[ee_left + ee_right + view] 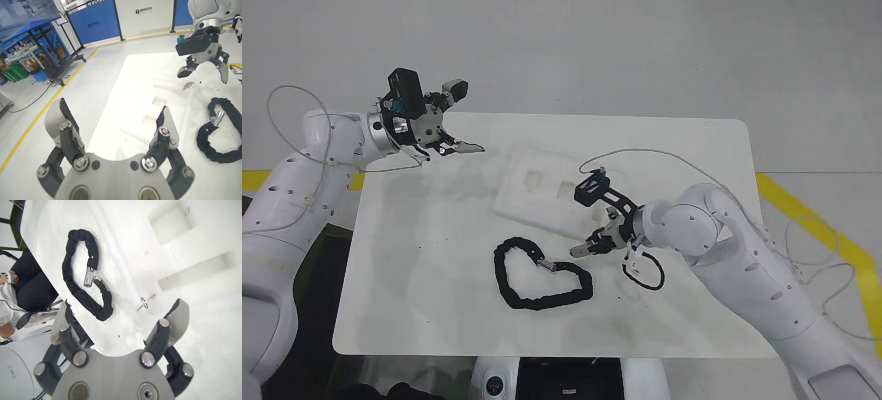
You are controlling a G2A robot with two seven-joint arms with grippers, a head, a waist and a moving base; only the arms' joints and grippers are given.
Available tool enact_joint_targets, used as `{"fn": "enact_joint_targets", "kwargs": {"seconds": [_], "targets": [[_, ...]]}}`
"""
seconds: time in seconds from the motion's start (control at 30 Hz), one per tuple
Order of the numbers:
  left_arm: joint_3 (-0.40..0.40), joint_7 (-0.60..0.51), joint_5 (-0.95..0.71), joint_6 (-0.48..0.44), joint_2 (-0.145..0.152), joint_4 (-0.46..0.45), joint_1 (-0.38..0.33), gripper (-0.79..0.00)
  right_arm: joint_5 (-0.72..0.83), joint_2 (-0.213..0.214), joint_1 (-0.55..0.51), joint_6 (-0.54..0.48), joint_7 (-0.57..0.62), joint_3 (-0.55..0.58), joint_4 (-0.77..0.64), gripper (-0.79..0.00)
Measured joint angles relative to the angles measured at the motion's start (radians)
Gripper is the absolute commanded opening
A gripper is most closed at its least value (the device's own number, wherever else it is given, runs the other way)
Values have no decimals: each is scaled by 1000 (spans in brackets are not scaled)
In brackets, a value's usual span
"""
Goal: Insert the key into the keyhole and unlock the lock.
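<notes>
The key (145,302) lies at the tray's (198,243) edge, just ahead of the right pincer (121,305), fingers apart. The lock (88,278) is nearby. The left pincer (464,118), also apart, hangs over the table's (412,280) far left corner.

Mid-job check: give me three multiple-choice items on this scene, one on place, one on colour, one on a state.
1. Where is the key? A) in the keyhole B) loose at the foam tray's edge C) held in a tool
2. What colour is the chain's sleeve? A) red B) black C) yellow
3. How is the right tool? A) open, empty B) shut on the key C) shut on the sleeve
Answers: 1 B, it lies ungripped with its ring; 2 B, the looped sleeve is black; 3 A, its fingers stand apart, gripping nothing.
</notes>
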Motion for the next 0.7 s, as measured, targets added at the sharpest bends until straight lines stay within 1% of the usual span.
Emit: {"fn": "enact_joint_targets", "kwargs": {"seconds": [0.2, 0.3, 0.33, 0.4, 0.43, 0.47, 0.53, 0.7], "targets": [[0, 0, 0, 0, 0, 0, 0, 0, -35, -7, 6, 67, -3, -19, 5, 0], [0, 0, 0, 0, 0, 0, 0, 0, -38, -8, 4, 73, -16, -18, 14, -95], [0, 0, 0, 0, 0, 0, 0, 0, -39, -8, 3, 73, -18, -18, 16, -157], [0, 0, 0, 0, 0, 0, 0, 0, -46, -8, 2, 73, -19, -18, 18, -243], [0, 0, 0, 0, 0, 0, 0, 0, -51, -8, 2, 74, -18, -18, 18, -259], [0, 0, 0, 0, 0, 0, 0, 0, -56, -8, 2, 76, -17, -19, 18, -296], [0, 0, 0, 0, 0, 0, 0, 0, -83, -8, 4, 77, -10, -21, 15, -409], [0, 0, 0, 0, 0, 0, 0, 0, -130, -7, 4, 87, 14, -27, 6, -397]]}}
